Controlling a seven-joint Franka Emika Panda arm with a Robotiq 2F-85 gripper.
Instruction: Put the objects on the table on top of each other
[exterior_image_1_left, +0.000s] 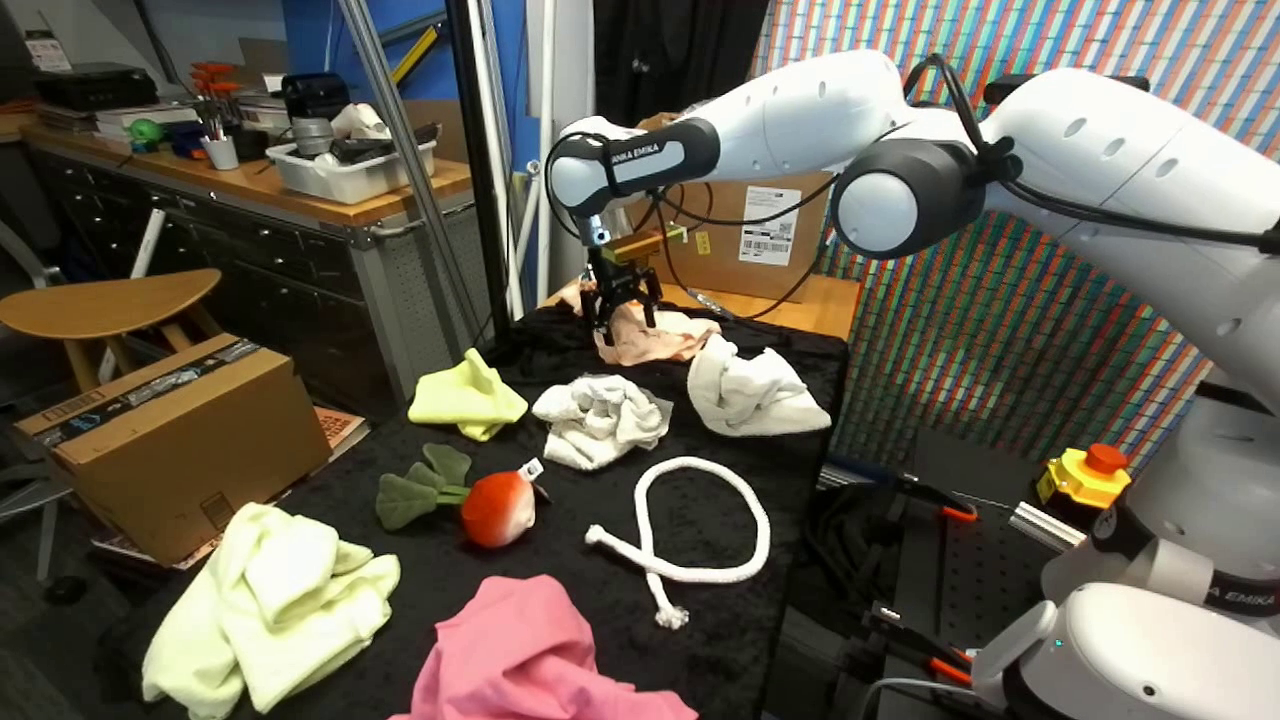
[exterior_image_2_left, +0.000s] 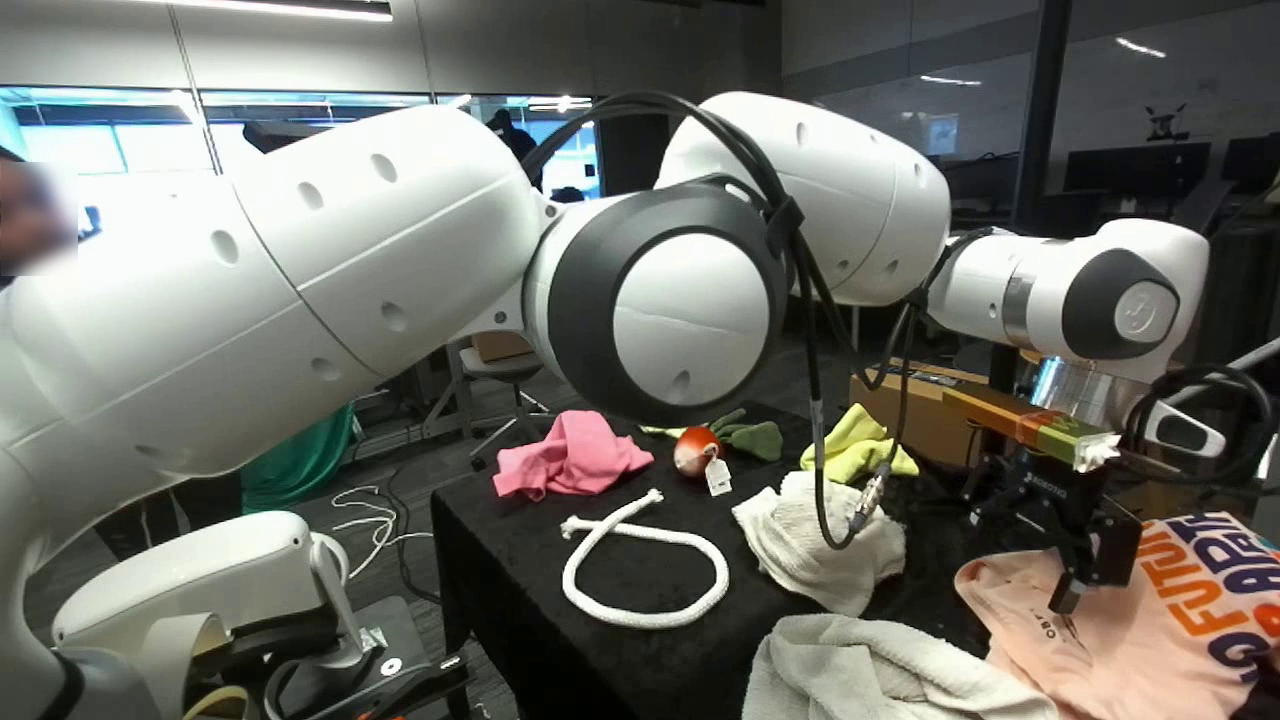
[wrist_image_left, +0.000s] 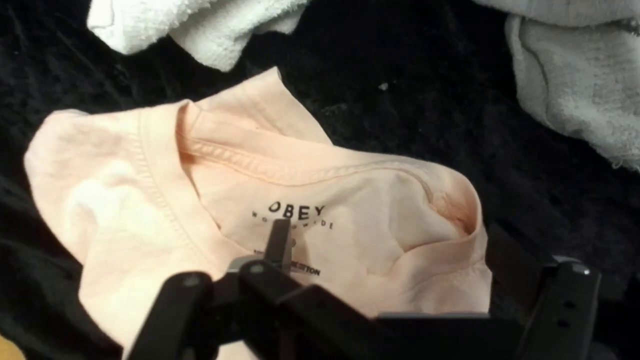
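On our black-topped table (exterior_image_1_left: 590, 500) we have a peach shirt (exterior_image_1_left: 655, 342), two white cloths (exterior_image_1_left: 603, 420) (exterior_image_1_left: 755, 395), two yellow-green cloths (exterior_image_1_left: 467, 398) (exterior_image_1_left: 270, 600), pink cloth (exterior_image_1_left: 530, 650), looped white rope (exterior_image_1_left: 700, 574), leafy red toy (exterior_image_1_left: 497, 508)

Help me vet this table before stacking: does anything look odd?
The looped white rope and red, green-leaved, radish-shaped plush look odd among crumpled pink, white and yellowish cloths; one rope end seems frayed.

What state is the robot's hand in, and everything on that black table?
Hand, open
Peach shirt, rumpled
Yellow cloth, bunched up
Pale green cloth, crumpled
Pink cloth, crumpled
Middle white cloth, crumpled
Edge white cloth, crumpled
White rope, looped, crossing itself
Toy vegetable, on its side
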